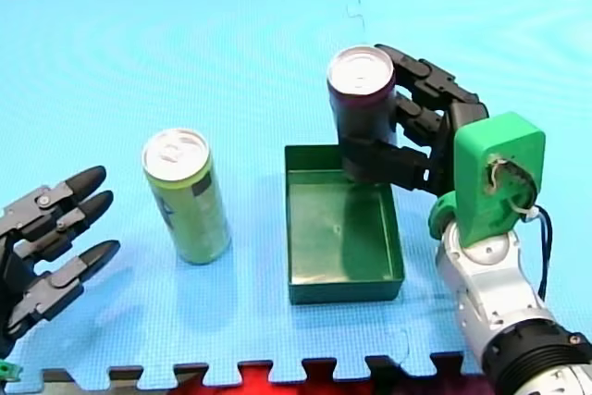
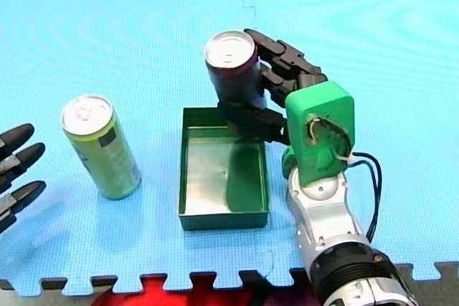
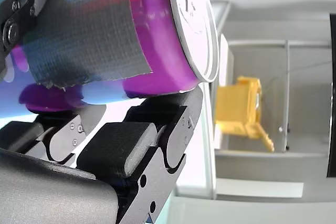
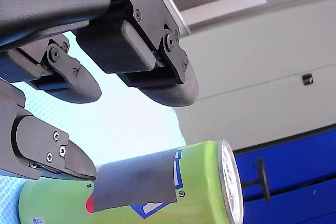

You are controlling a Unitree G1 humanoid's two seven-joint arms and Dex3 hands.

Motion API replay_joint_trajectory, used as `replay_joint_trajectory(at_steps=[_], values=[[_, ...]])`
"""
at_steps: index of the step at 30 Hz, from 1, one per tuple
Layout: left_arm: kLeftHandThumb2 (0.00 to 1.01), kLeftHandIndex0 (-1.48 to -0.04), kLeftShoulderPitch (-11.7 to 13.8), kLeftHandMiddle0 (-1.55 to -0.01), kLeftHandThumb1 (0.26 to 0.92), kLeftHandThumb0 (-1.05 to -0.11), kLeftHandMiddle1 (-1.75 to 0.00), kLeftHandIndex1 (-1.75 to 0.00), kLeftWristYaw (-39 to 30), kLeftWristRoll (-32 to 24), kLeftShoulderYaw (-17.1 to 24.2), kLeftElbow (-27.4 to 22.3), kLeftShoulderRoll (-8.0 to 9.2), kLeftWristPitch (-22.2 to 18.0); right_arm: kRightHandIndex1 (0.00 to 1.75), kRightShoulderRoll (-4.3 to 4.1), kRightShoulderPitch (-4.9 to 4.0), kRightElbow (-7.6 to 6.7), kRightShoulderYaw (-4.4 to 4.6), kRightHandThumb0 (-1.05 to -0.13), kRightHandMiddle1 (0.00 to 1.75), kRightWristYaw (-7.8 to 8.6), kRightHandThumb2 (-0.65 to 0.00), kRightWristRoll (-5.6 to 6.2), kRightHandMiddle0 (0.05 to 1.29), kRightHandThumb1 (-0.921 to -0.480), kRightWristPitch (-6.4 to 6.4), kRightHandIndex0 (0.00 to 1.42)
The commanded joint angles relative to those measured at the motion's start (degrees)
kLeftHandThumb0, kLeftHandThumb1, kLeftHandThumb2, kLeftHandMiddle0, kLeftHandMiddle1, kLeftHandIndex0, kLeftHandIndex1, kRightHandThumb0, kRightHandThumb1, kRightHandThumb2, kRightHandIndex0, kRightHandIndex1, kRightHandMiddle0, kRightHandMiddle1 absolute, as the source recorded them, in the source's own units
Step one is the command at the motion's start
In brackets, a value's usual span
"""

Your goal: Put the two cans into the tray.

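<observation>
Purple can, upright and clamped in the right hand, hangs over the tray's far end; the green can stands nearer the empty left hand.

Right hand clenched, raised; left hand low.

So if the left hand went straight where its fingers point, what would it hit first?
Probably the green can, upright on the mat ahead of the left hand; nothing lies between, though depth is unclear. The right hand holds the purple can over the tray's far end.
</observation>
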Motion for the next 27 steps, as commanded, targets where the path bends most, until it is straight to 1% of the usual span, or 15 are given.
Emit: replay_joint_trajectory(at_steps=[1,4,6,10,12,15,18,22,24,27], values=[[0.00,-0.76,-0.20,-0.72,0.852,-1.048,0.00,0.00,0.00,-0.26,0.20,0.20,0.35,0.09,0.00,1.26,-0.92,-0.13,-0.31,-0.434,0.00,0.18,0.000,0.73,1.13,-0.752,0.12,1.29],[0.00,-0.76,-0.34,-0.72,0.850,-1.048,0.00,0.00,-0.02,-0.27,0.24,0.38,0.40,0.09,0.00,1.59,-0.65,-0.71,-0.29,-0.435,0.00,0.63,0.000,1.29,1.12,-0.750,0.40,1.29],[0.00,-0.76,-0.43,-0.72,0.850,-1.048,0.00,0.00,-0.11,-0.32,0.28,0.53,0.48,0.10,0.00,1.82,-0.02,-1.37,-0.06,-0.435,0.00,0.72,0.000,1.35,1.12,-0.749,0.19,1.29],[0.00,-0.76,-0.74,-0.72,0.849,-1.048,0.00,0.00,-0.40,-0.45,0.38,1.09,0.62,0.09,0.00,2.27,1.51,-2.82,0.66,-0.435,0.00,0.33,0.000,0.89,1.12,-0.747,-0.56,1.29],[0.00,-0.76,-0.87,-0.72,0.849,-1.048,0.00,0.00,-0.50,-0.45,0.42,1.31,0.62,0.02,0.00,2.41,1.78,-3.09,0.94,-0.435,0.00,0.16,0.000,0.74,1.12,-0.746,-0.91,1.29],[0.00,-0.76,-1.11,-0.72,0.849,-1.048,0.00,0.00,-0.56,-0.41,0.49,1.68,0.63,-0.08,0.00,2.46,1.45,-2.89,1.18,-0.434,0.00,0.02,0.000,0.67,1.13,-0.746,-1.37,1.29],[0.00,-0.76,-1.19,-0.72,0.849,-1.048,0.00,0.00,-0.59,-0.37,0.54,1.91,0.60,-0.21,0.00,2.46,0.74,-2.58,1.25,-0.431,0.00,0.09,0.000,0.79,1.13,-0.747,-1.44,1.29],[0.00,-0.76,-1.37,-0.72,0.848,-1.048,0.00,0.00,-0.68,-0.42,0.57,2.17,0.49,-0.28,0.00,2.76,-0.37,-2.79,1.14,-0.427,0.00,0.10,-0.001,1.28,1.13,-0.748,-0.53,1.30],[0.00,-0.76,-1.50,-0.72,0.847,-1.048,0.00,0.00,-0.73,-0.42,0.58,2.33,0.46,-0.30,0.00,2.83,-0.71,-3.00,1.15,-0.425,0.00,-0.06,-0.001,1.36,1.13,-0.749,-0.09,1.30],[0.00,-0.76,-1.73,-0.71,0.846,-1.048,0.00,0.00,-0.87,-0.44,0.64,2.65,0.51,-0.33,0.00,2.97,-1.00,-3.70,1.32,-0.423,0.00,-0.38,-0.001,1.30,1.13,-0.750,0.71,1.30]])
